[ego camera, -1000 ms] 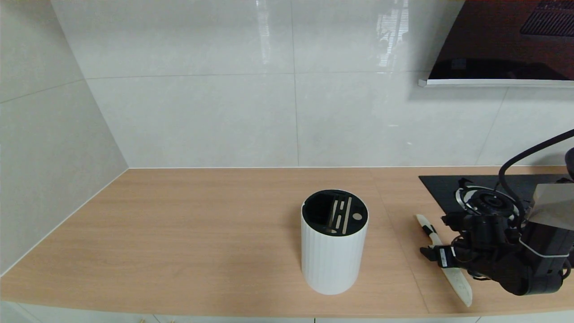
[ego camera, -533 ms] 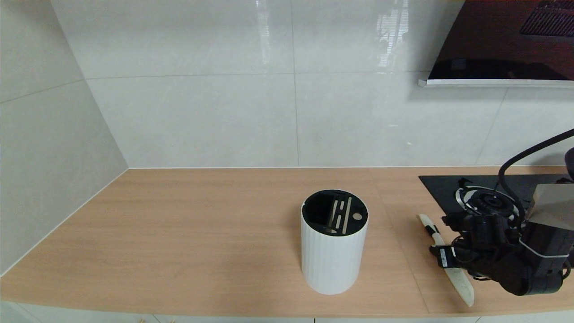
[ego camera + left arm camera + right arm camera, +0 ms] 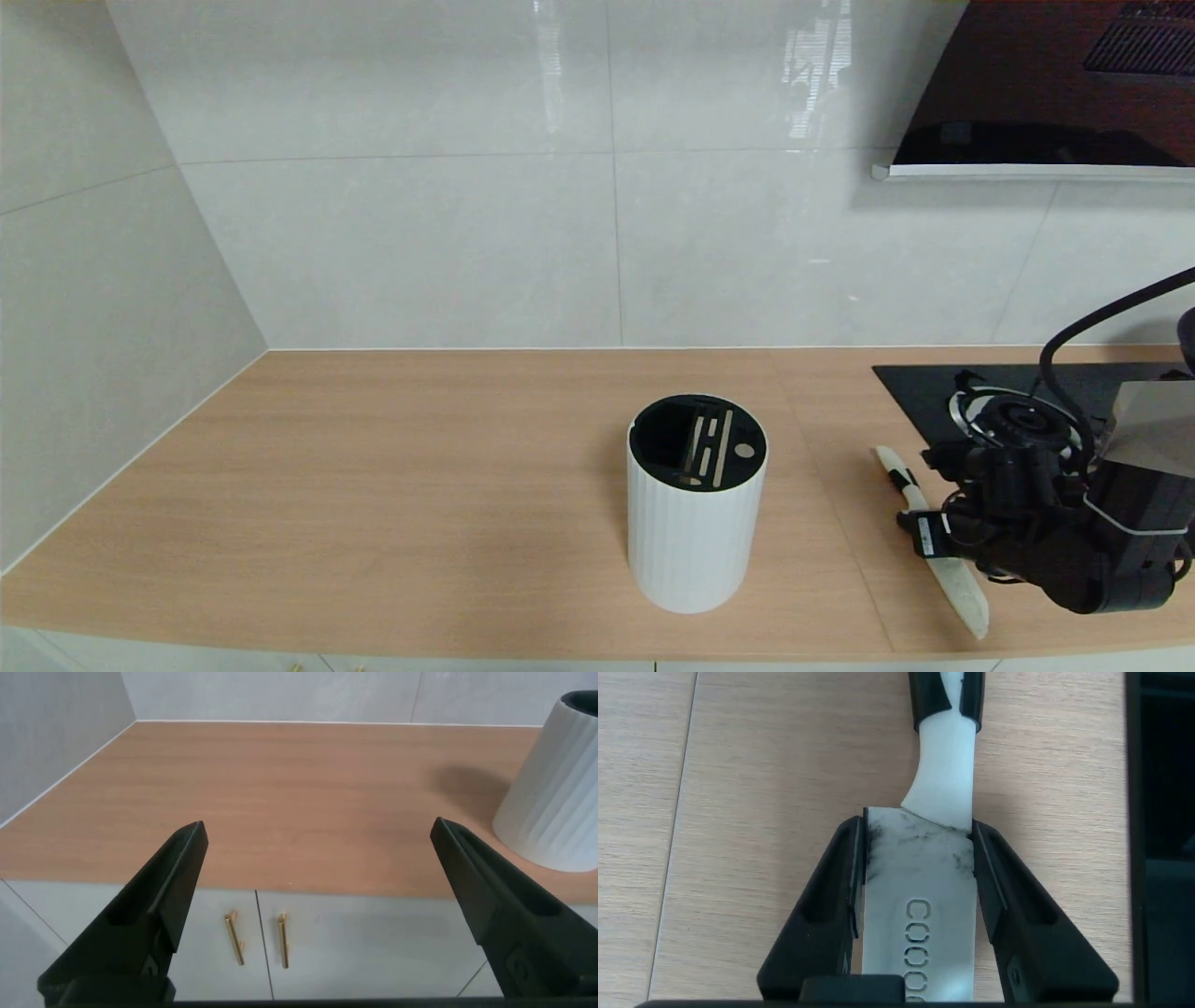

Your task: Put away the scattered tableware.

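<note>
I see bright, even light; glare streaks the wall tiles, and the white holder casts a soft shadow across the desk.

The only lettering stands on the flat of the white knife with a black-banded handle. It is a row of dark, outlined characters running along the pale, smudged blade. The right wrist view shows it between the black jaws of the right hand, which press on the blade's two edges, and the picture's edge cuts the row off. In the head view a small white label sits on that hand, its print too small to read.
</note>
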Robot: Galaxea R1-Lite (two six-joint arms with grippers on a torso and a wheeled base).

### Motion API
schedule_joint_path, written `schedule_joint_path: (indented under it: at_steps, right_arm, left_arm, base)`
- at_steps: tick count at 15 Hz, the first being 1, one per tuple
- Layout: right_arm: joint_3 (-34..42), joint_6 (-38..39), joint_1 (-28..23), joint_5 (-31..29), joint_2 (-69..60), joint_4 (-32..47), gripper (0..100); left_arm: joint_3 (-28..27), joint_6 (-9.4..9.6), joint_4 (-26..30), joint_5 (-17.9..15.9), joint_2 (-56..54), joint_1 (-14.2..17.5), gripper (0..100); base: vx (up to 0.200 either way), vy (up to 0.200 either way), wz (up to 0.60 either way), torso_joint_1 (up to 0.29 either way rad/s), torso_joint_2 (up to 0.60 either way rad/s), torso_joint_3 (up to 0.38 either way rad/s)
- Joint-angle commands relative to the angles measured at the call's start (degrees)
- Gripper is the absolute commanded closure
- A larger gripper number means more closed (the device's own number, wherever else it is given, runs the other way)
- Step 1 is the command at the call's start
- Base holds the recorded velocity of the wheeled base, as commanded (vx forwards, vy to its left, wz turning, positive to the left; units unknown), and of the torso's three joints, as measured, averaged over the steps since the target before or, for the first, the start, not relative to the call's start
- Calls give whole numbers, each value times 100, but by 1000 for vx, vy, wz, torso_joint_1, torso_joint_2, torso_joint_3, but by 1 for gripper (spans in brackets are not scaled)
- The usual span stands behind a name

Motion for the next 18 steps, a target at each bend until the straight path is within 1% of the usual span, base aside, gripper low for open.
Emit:
schedule_joint_path:
  at_steps: [1,4,6,7,8,9,10,11,12,13,14,15,16,17,18]
  right_arm:
    - [67,9,-2,8,-533,-28,100]
    - [331,18,69,16,-1385,-28,100]
    - [472,27,271,16,-1860,-28,100]
    - [604,27,473,8,-2299,-28,100]
    - [700,36,710,-19,-2651,-28,100]
    - [744,27,824,-45,-2827,-28,100]
    - [779,27,1106,-221,-3187,-28,100]
    - [744,27,1519,-520,-3653,-2,100]
    - [727,27,1598,-581,-3749,7,100]
    - [524,18,1765,-616,-3908,33,100]
    - [428,18,1879,-634,-3943,103,100]
    - [419,9,1897,-625,-3952,112,100]
    - [375,9,1897,-625,-3978,112,100]
    - [305,18,1897,-616,-3969,121,100]
    - [173,18,1897,-608,-3916,130,100]
  left_arm:
    - [0,-8,-2,2,2,2,0]
    - [0,1,-2,2,2,2,0]
    - [0,1,-2,2,2,2,0]
    - [0,27,-19,-16,2,2,0]
    - [-62,80,-19,-139,2,2,0]
    - [-193,80,-11,-271,2,2,0]
    - [-642,89,77,-526,64,2,0]
    - [-1345,98,438,-869,653,-7,0]
    - [-1529,98,499,-1000,925,-7,0]
    - [-1978,98,508,-1484,1910,-7,0]
    - [-2443,80,490,-1712,2912,-7,0]
    - [-2856,54,438,-1704,3685,-7,0]
    - [-3155,-52,244,-1704,4300,-59,0]
    - [-3278,-175,-2,-1721,4652,-226,0]
    - [-3349,-597,-643,-1721,5267,-842,0]
  base:
    - [0,0,0,0,0,0]
    - [0,0,0,0,0,0]
    - [0,0,0,0,0,0]
    - [0,0,0,0,0,0]
    - [0,0,0,0,0,0]
    - [0,0,0,0,0,0]
    - [0,0,0,0,0,0]
    - [0,0,0,0,0,0]
    - [0,0,0,0,0,0]
    - [0,0,0,0,0,0]
    - [0,0,0,0,0,0]
    - [0,0,0,0,0,0]
    - [0,0,0,0,0,0]
    - [0,0,0,0,0,0]
    - [0,0,0,0,0,0]
